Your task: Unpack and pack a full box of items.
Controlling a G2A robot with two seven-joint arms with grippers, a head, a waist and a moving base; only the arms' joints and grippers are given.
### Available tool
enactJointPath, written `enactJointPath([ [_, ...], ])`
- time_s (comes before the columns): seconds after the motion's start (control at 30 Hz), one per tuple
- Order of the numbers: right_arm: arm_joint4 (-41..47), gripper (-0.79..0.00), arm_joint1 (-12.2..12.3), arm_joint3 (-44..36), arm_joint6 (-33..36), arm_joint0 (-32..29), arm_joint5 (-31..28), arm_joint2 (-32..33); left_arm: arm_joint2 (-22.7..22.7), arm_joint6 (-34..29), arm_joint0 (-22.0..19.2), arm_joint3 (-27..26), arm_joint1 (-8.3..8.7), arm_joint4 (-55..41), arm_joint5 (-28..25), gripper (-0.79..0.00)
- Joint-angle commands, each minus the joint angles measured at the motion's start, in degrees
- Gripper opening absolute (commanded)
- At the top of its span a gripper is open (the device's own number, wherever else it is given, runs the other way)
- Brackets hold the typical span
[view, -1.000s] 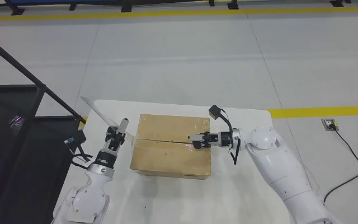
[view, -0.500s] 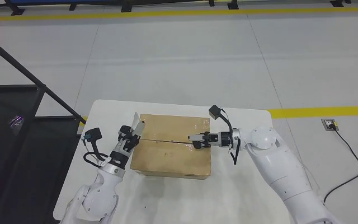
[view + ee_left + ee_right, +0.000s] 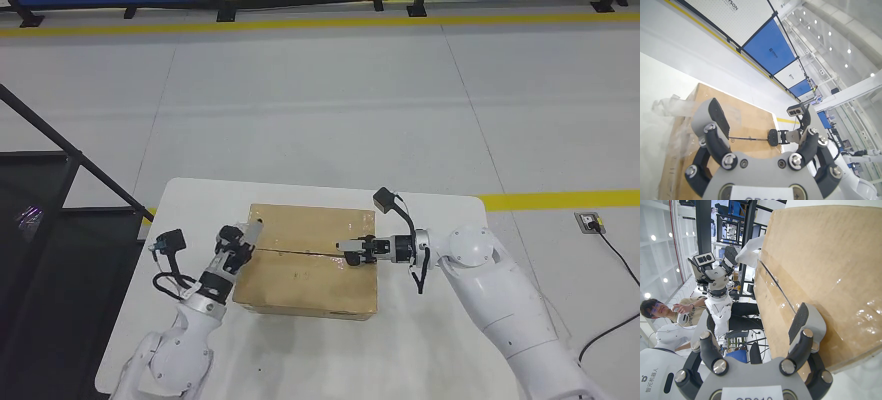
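pale grey floor (image 3: 300,100), yellow lines (image 3: 560,200), white table (image 3: 300,350), black frame (image 3: 70,280), perhaps rack.

The inside of the shut brown cardboard box (image 3: 305,275) is hidden from every view; the crumpled clear tape strip (image 3: 672,109) is blurred.

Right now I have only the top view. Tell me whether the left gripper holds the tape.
Observer: No. The left gripper is open, and the crumpled tape sits at the edge of the box, outside its grip.
Operator: Now report the right gripper.
Observer: The right gripper is open too, with nothing in it. One pad sits by the end of the seam.
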Motion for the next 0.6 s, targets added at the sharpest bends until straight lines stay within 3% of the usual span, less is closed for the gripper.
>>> enactJointPath([
  [0.0,0.0,0.0,0.0,0.0,0.0,0.0,0.0,0.0,-4.1,-0.3,2.2,-0.4,0.2,-4.3,-0.6,0.0],
  [0.1,0.0,0.0,0.0,0.0,0.0,0.0,0.0,0.0,-9.0,-2.5,3.5,2.6,0.51,-8.9,0.1,0.0],
  [0.2,0.0,0.0,0.0,0.0,0.0,0.0,0.0,0.0,-11.4,-8.2,1.1,8.4,0.71,-15.2,2.0,0.0],
  [0.4,0.0,0.0,0.0,0.0,0.0,0.0,0.0,0.0,-11.0,-22.9,-8.5,24.0,0.83,-26.7,2.3,0.0],
  [0.57,0.0,0.0,0.0,0.0,0.0,0.0,0.0,0.0,-11.1,-25.4,-11.4,29.5,0.98,-27.9,-0.8,0.0],
])
